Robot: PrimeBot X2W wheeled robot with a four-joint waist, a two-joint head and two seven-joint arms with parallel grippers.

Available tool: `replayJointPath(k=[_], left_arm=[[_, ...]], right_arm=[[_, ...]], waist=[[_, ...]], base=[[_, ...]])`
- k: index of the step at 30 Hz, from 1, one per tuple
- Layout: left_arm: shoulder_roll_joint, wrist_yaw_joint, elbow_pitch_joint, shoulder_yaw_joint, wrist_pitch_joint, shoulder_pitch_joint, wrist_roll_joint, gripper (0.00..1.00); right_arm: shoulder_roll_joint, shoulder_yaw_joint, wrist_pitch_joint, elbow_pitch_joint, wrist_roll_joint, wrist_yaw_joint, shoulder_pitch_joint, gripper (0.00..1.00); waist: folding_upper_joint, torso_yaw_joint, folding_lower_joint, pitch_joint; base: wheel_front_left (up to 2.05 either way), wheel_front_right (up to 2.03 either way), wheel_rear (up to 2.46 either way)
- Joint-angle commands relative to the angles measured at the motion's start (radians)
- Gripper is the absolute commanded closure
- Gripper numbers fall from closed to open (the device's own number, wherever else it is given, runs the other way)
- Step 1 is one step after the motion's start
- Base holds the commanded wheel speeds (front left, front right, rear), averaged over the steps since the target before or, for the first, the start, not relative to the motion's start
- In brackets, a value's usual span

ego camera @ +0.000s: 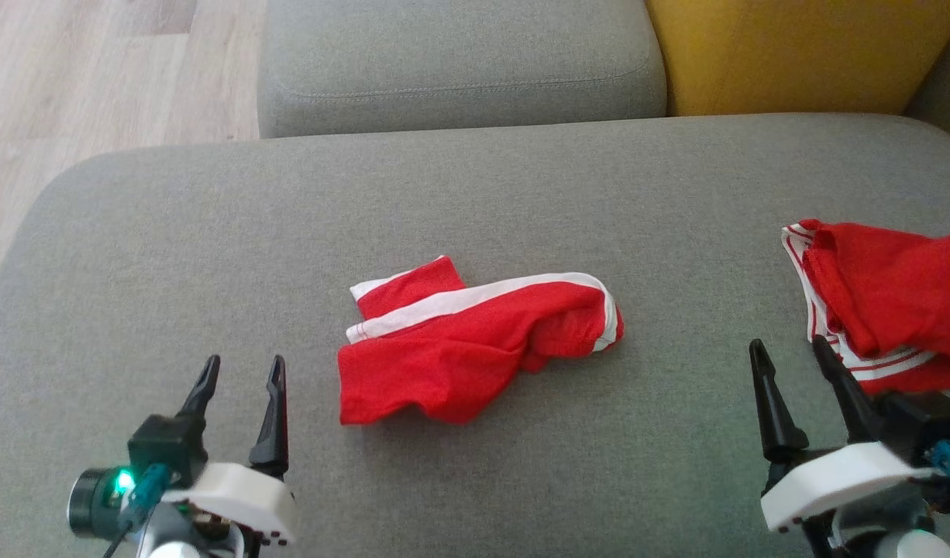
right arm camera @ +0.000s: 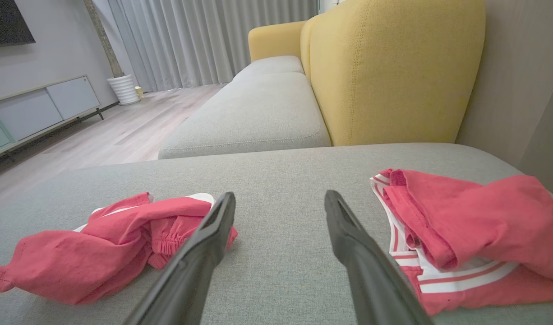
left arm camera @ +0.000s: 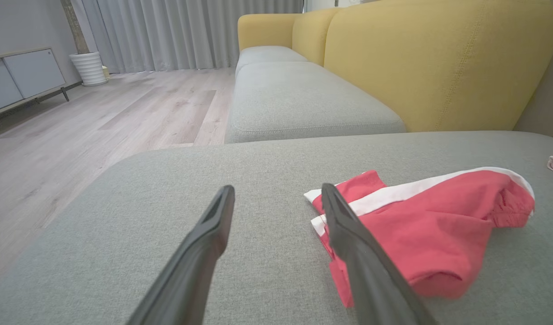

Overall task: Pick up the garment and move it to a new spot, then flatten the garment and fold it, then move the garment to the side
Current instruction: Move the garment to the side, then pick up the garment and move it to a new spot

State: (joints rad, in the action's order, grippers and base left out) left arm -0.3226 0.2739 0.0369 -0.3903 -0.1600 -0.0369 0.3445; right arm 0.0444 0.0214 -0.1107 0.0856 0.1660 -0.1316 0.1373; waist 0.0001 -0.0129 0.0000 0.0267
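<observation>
Your garment (ego camera: 475,341) lies crumpled near the middle of the grey seat cushion (ego camera: 211,232). It is red cloth with a broad white stripe, one end doubled over. From the right wrist view you can see a gathered elastic hem tucked into its folds, which the head view hides. A second red garment (ego camera: 886,302) with thin white stripes is heaped at the cushion's right edge. The left gripper (ego camera: 244,361) sits toward the front left, just beside the garment, its fingers spread and empty. The right gripper (ego camera: 786,343) sits toward the front right, beside the second garment, its fingers likewise apart and holding nothing. The wrist views add a yellow backrest (left arm camera: 439,63), curtains (left arm camera: 191,31), a low cabinet (left arm camera: 24,76) and a white pot (left arm camera: 89,67) whose contents you cannot make out.
</observation>
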Motion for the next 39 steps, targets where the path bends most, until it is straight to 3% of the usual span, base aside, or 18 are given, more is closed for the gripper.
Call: replayJointPath(k=[1,17,28,36,37,38,39], left_arm=[[-0.027,0.008,-0.035,0.034,-0.001,0.045,-0.008,0.00],[-0.022,0.007,-0.029,0.019,0.003,0.059,0.001,0.00],[0.073,-0.127,0.130,-0.079,0.118,0.141,0.117,0.00],[0.110,-0.173,0.275,-0.077,0.145,0.197,0.179,0.00],[0.116,-0.183,0.282,-0.075,0.144,0.200,0.191,0.21],[0.116,-0.190,0.288,-0.075,0.141,0.204,0.195,0.96],[0.115,-0.195,0.294,-0.079,0.140,0.208,0.194,1.00]], right_arm=[[0.006,-0.017,-0.002,0.044,-0.006,0.001,-0.031,0.00],[0.006,-0.014,-0.007,0.047,0.001,0.001,-0.036,0.00],[0.006,-0.039,-0.008,0.046,0.013,0.001,-0.059,0.00],[0.006,-0.034,-0.003,0.040,0.023,0.001,-0.073,0.00],[0.006,-0.034,-0.002,0.039,0.024,0.001,-0.075,0.00],[0.006,-0.034,-0.001,0.038,0.026,0.001,-0.076,0.00],[0.006,-0.033,0.000,0.038,0.028,0.001,-0.077,0.00]], waist=[[-0.0001,0.000,0.0000,0.000],[-0.0001,-0.001,0.0000,-0.011],[-0.0001,0.027,0.0000,-0.060],[-0.0001,0.044,0.0000,-0.091],[-0.0001,0.045,0.0000,-0.093],[-0.0001,0.045,0.0000,-0.095],[-0.0001,0.045,0.0000,-0.096]], base=[[0.00,0.00,0.00],[0.00,0.00,0.00],[0.00,0.00,0.00],[0.00,0.00,0.00],[0.00,0.00,0.00],[0.00,0.00,0.00],[0.00,0.00,0.00]])
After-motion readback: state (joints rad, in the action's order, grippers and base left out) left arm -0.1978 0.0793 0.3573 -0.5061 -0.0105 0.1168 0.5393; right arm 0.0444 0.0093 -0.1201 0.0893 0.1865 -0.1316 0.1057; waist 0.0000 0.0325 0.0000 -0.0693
